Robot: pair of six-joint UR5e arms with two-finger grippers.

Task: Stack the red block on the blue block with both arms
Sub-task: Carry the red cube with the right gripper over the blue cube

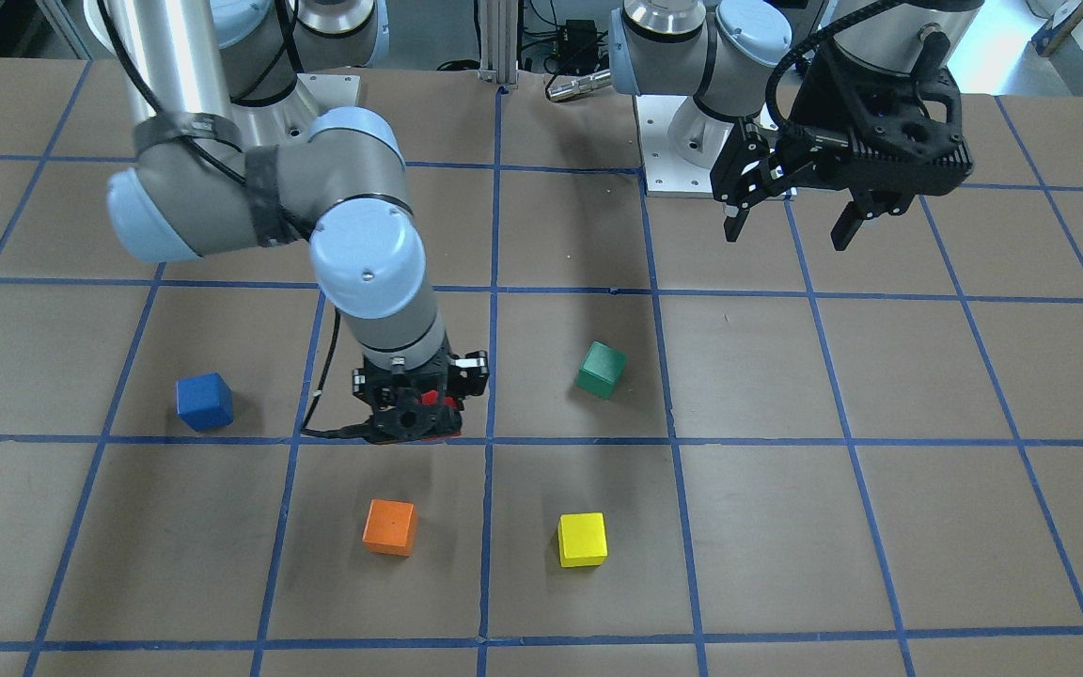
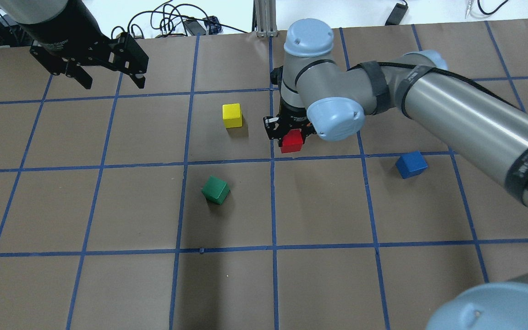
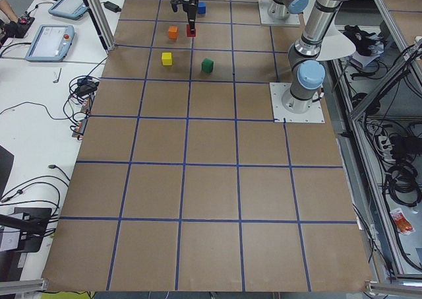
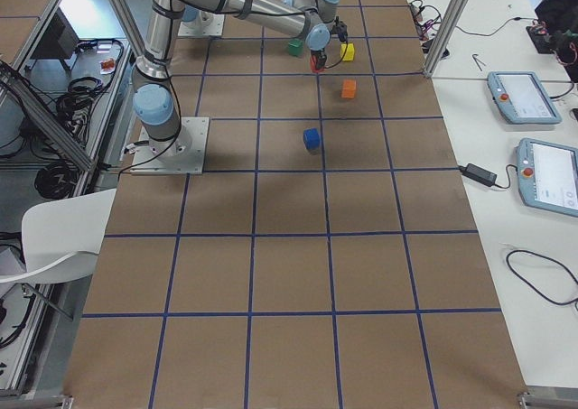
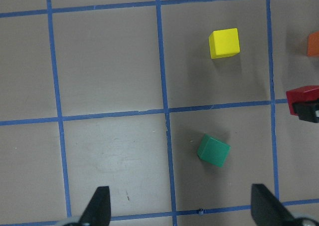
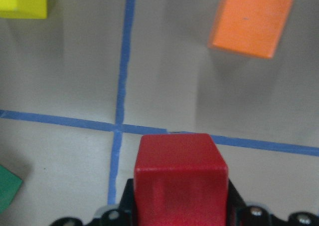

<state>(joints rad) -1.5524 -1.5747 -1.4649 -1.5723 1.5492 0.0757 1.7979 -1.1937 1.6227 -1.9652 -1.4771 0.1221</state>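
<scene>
My right gripper (image 2: 290, 132) is shut on the red block (image 2: 291, 141) near the table's middle, held well above the surface. In the right wrist view the red block (image 6: 179, 176) fills the bottom centre between the fingers. The front view shows only a sliver of the red block (image 1: 448, 405) under the right gripper (image 1: 410, 420). The blue block (image 2: 410, 165) sits alone on the table, about one grid square to the robot's right of the red block; it also shows in the front view (image 1: 204, 401). My left gripper (image 2: 112, 82) hangs open and empty high over the far left; it also shows in the front view (image 1: 791, 228).
A yellow block (image 2: 232, 115) and an orange block (image 1: 389, 527) lie just beyond the red block. A green block (image 2: 215, 189) lies nearer the robot, tilted in plan. The left wrist view shows the green block (image 5: 213, 150) and the yellow block (image 5: 224, 43) below.
</scene>
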